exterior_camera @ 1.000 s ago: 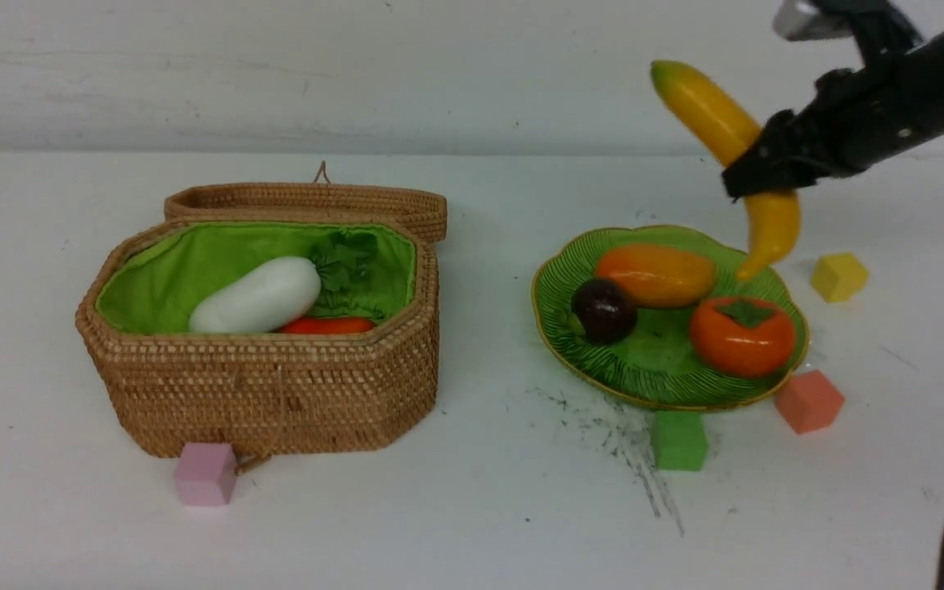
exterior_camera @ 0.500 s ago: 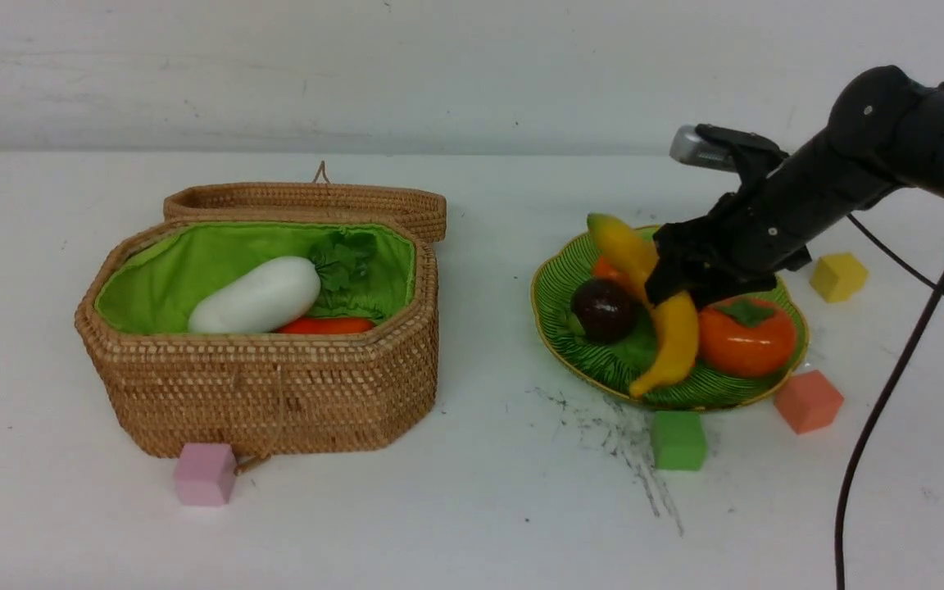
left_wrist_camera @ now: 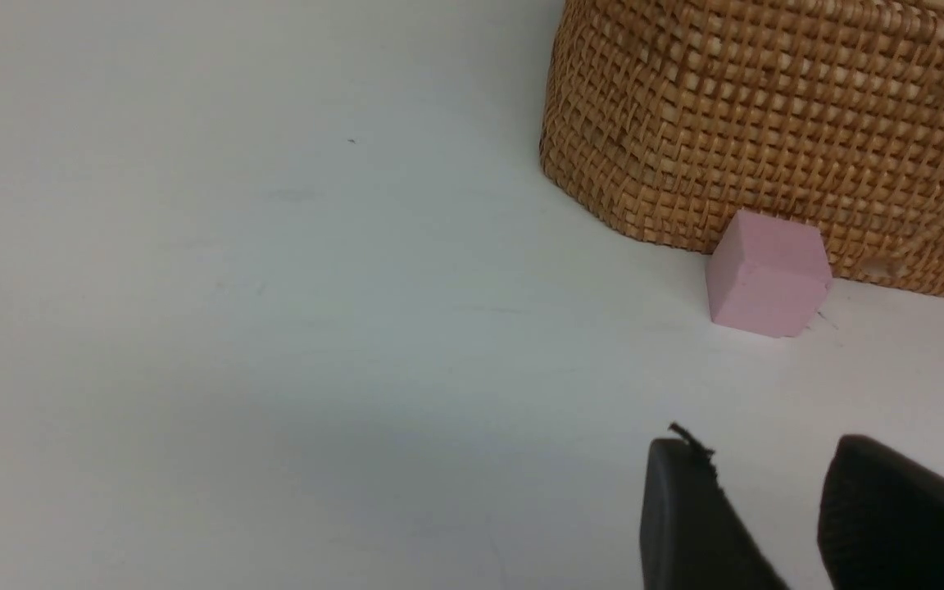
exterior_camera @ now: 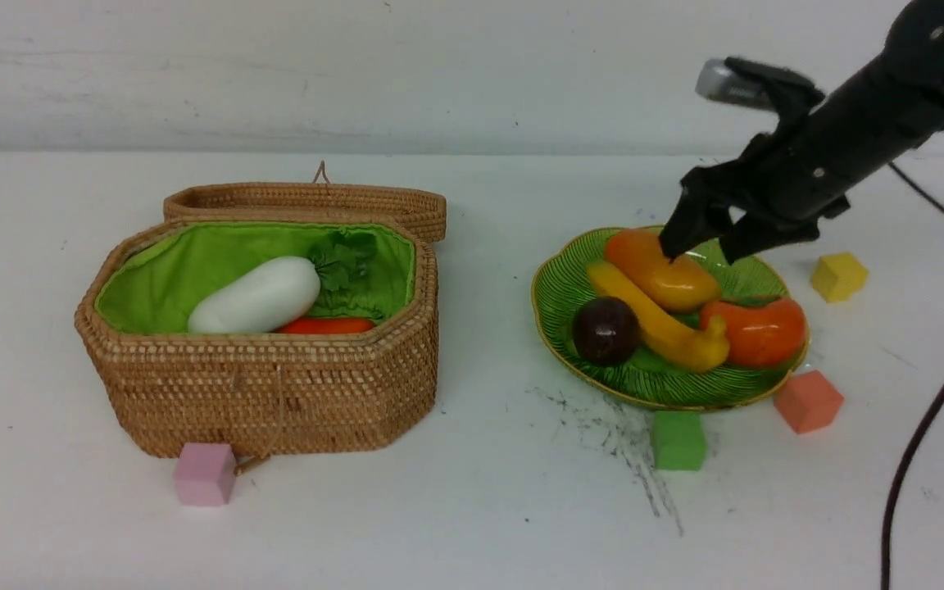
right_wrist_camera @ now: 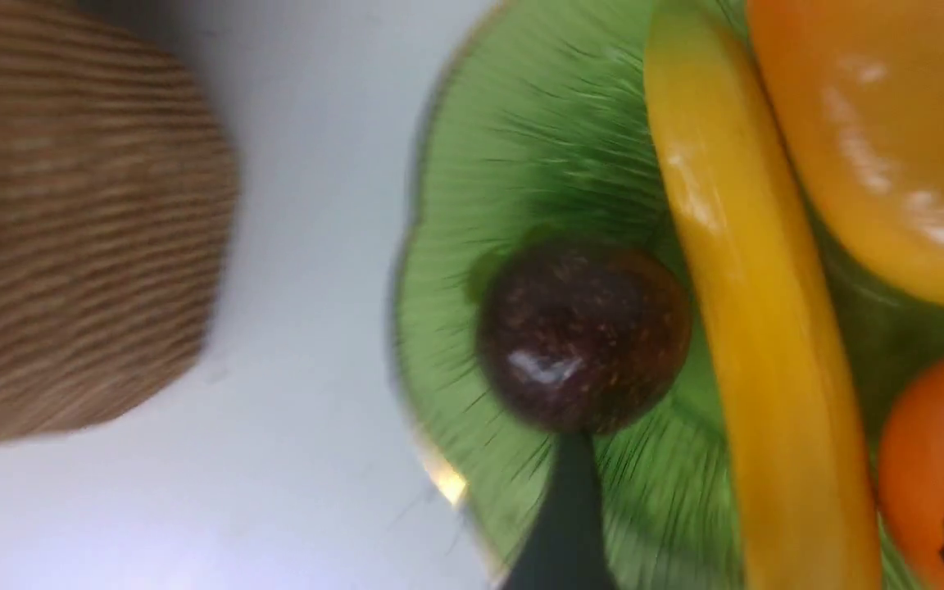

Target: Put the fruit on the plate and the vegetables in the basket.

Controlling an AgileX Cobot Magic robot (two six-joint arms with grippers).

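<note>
Four fruits, including the banana (exterior_camera: 659, 322), lie on the plate (exterior_camera: 558, 287). Right gripper (exterior_camera: 708, 242) hangs above it, jaws apart, empty. Left gripper's (left_wrist_camera: 800, 508) fingers sit slightly apart, empty.

A: What colours mark the plate (exterior_camera: 570, 283) and its contents?

B: Glossy green, finely ribbed, with a thin gold edge. On it: an orange-yellow mango (exterior_camera: 662, 272), a yellow banana (exterior_camera: 659, 326), a dark purple mangosteen (exterior_camera: 605, 330) and an orange persimmon (exterior_camera: 760, 331).

A: And the basket (exterior_camera: 275, 393)?

B: Brown woven wicker, lined in bright green cloth. Inside, a white vegetable (exterior_camera: 257, 297) with a green leafy top, and a red-orange one (exterior_camera: 326, 325).

A: The cubes?

B: One pink (exterior_camera: 206, 474), one green (exterior_camera: 678, 440), one salmon-orange (exterior_camera: 809, 401), one yellow (exterior_camera: 838, 276). The table (exterior_camera: 472, 508) is white with dark scuffs; the right gripper (exterior_camera: 705, 239) is black.
</note>
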